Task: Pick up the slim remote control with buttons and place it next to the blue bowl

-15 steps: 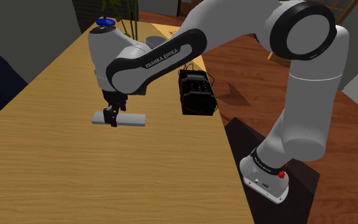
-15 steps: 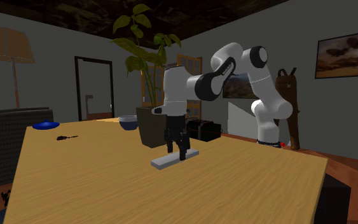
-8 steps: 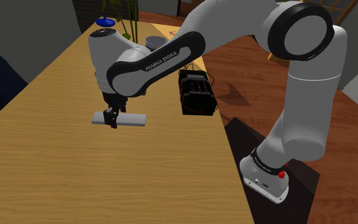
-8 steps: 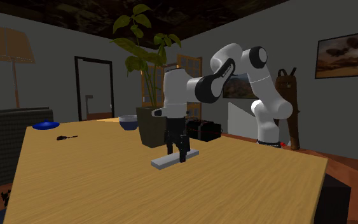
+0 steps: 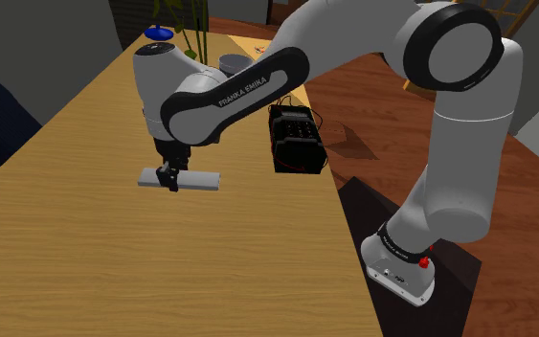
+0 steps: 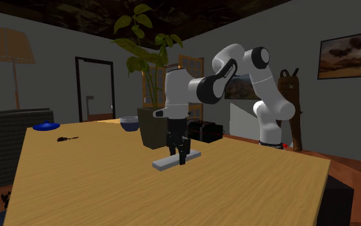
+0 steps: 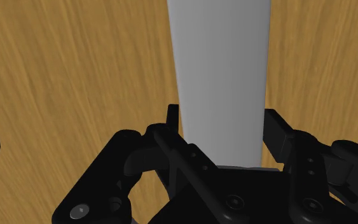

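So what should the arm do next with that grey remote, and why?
Probably lift straight up a little. The tool is down at the grey remote, its fingers seem to clasp both long edges, and the remote lies flat on the table, so it looks gripped but not yet raised.

A potted plant (image 6: 151, 128) stands on the wooden table (image 6: 108, 186) and a floor lamp beyond it.

Grey walls (image 6: 57, 77), a lamp (image 6: 9, 45), a dark-framed door (image 6: 95, 90), a tall plant (image 6: 140, 61), a framed picture (image 6: 349, 54), reddish wooden floor (image 5: 372, 96)
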Controlling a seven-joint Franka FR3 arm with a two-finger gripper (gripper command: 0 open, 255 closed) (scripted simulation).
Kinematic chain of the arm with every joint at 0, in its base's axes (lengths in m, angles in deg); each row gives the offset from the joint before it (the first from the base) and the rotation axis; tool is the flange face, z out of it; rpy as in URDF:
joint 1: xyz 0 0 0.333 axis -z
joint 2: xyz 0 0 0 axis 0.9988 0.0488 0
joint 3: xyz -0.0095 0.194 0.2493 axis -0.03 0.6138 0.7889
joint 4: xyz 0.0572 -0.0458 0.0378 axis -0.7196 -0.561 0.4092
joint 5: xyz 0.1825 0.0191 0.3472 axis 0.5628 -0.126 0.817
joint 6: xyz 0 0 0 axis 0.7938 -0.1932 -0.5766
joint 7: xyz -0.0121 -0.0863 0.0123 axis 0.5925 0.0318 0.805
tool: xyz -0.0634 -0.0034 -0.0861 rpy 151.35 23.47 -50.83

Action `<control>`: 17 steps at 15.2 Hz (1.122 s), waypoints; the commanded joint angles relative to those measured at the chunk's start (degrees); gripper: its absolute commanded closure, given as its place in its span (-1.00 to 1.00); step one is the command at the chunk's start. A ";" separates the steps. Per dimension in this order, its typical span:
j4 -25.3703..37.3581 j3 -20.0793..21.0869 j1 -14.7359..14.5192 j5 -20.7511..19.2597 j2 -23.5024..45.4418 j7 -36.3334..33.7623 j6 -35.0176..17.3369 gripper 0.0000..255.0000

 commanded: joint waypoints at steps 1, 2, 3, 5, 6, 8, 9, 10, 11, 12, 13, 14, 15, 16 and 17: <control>-0.05 -0.03 0.02 0.01 0.06 -0.02 0.00 1.00; 0.00 -0.03 0.00 0.01 0.08 -0.04 0.03 1.00; -0.04 -0.03 0.02 0.01 0.05 -0.02 0.02 1.00; 0.45 0.17 0.15 0.38 -0.73 0.19 1.24 1.00; 0.74 0.25 0.20 0.54 -1.08 0.29 1.87 1.00; 1.33 0.42 0.31 0.88 -1.80 0.48 3.12 1.00; 1.64 0.50 0.36 1.04 -2.14 0.57 3.75 1.00; 1.97 0.57 0.40 1.20 -2.47 0.66 4.39 1.00; 2.31 0.64 0.44 1.35 -2.79 0.75 5.03 1.00; 2.66 0.71 0.48 1.50 -3.11 0.84 5.68 1.00; 3.03 0.78 0.52 1.65 -3.41 0.92 6.33 1.00; 3.41 0.84 0.55 1.79 -3.70 1.00 6.98 1.00; 3.81 0.90 0.58 1.93 -3.98 1.08 7.64 1.00; 4.22 0.96 0.61 2.06 -4.26 1.16 8.30 1.00; 4.64 1.01 0.63 2.18 -4.52 1.23 8.97 1.00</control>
